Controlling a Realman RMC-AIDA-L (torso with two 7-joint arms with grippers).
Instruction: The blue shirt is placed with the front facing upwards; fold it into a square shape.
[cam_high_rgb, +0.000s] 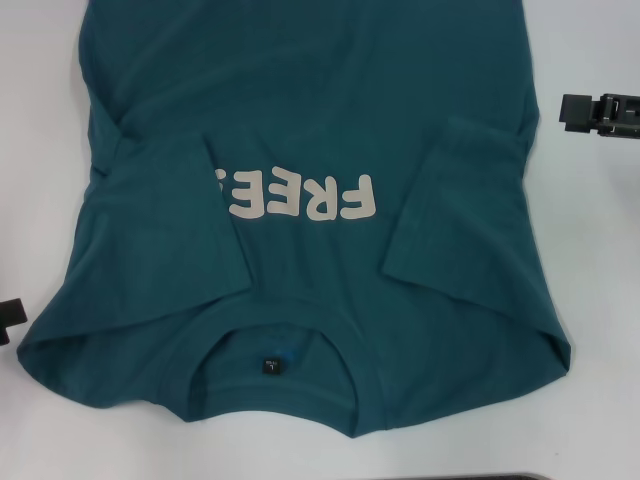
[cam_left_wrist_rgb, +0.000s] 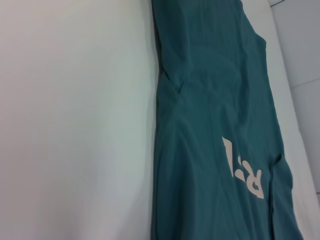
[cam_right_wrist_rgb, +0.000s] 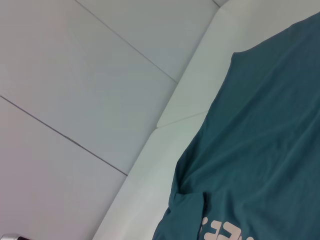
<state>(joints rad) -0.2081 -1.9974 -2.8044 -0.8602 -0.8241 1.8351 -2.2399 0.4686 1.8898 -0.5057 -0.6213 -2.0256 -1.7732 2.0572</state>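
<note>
Sleeves folded inward — blue shirt (cam_high_rgb: 300, 120) flat.

- The blue shirt (cam_high_rgb: 300, 120): soft matt woven-knit cloth, lightly creased; its off-white lettering (cam_high_rgb: 300, 195) looks flat, smooth and printed.
- Bench (cam_high_rgb: 590, 260): smooth white surface with faint sheen.
- Right end effector (cam_high_rgb: 600, 112): black, matt, hard-looking.

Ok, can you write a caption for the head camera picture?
Blue shirt face up on the white table, both sleeves folded in.

Head camera looks steeply down on the blue shirt (cam_high_rgb: 300, 150) spread over the tabletop (cam_high_rgb: 590, 250). Both wrist cameras sit close, obliquely viewing opposite shirt edges; all three share the lettering (cam_high_rgb: 300, 197).
</note>
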